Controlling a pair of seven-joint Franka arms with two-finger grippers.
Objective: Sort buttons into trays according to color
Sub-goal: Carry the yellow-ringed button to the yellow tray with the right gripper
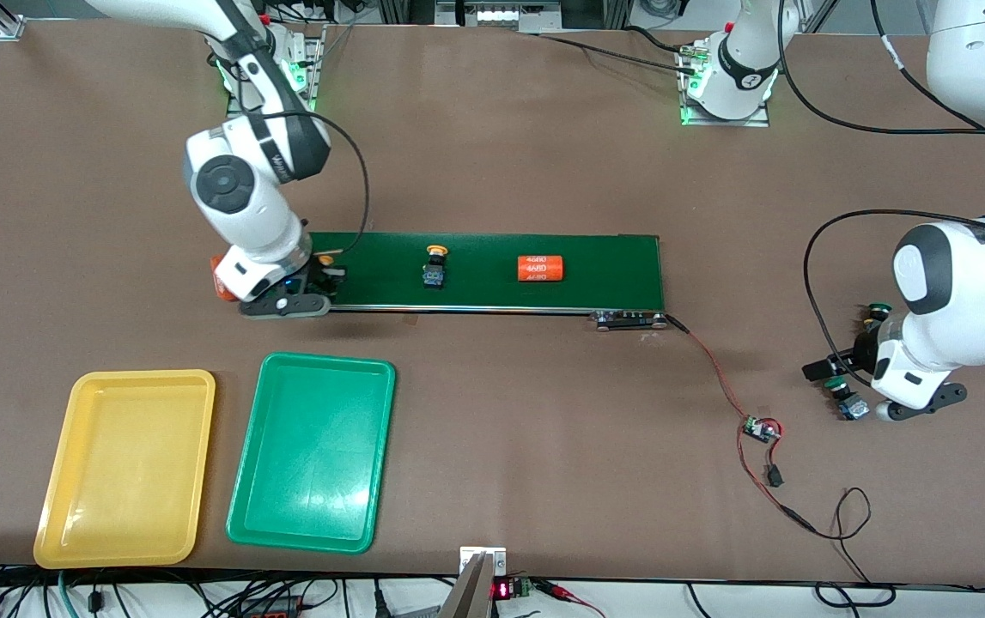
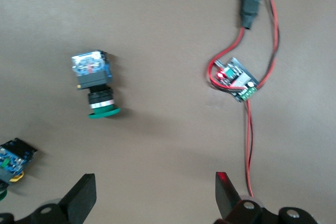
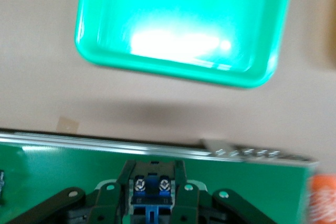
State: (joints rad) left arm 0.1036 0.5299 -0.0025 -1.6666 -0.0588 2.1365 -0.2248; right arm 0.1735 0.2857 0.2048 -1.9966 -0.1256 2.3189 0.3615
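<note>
My right gripper [image 1: 320,279] is low over the right arm's end of the dark-green belt, shut on a button; the right wrist view shows its black-and-blue body [image 3: 151,195] between the fingers [image 3: 116,198], cap hidden. A yellow button [image 1: 435,266] lies on the belt. My left gripper [image 1: 840,365] is open and empty above the table, with a green button [image 1: 846,399] [image 2: 95,85] lying by it and another button [image 1: 877,311] [image 2: 11,160] close by. The yellow tray [image 1: 127,468] and green tray [image 1: 312,463] [image 3: 184,14] lie empty, nearer to the camera than the belt.
An orange cylinder [image 1: 540,269] lies on the conveyor belt [image 1: 604,275]; another orange thing [image 1: 219,279] shows beside the right gripper. A small circuit board [image 1: 763,427] [image 2: 233,80] with red and black wires lies near the left gripper.
</note>
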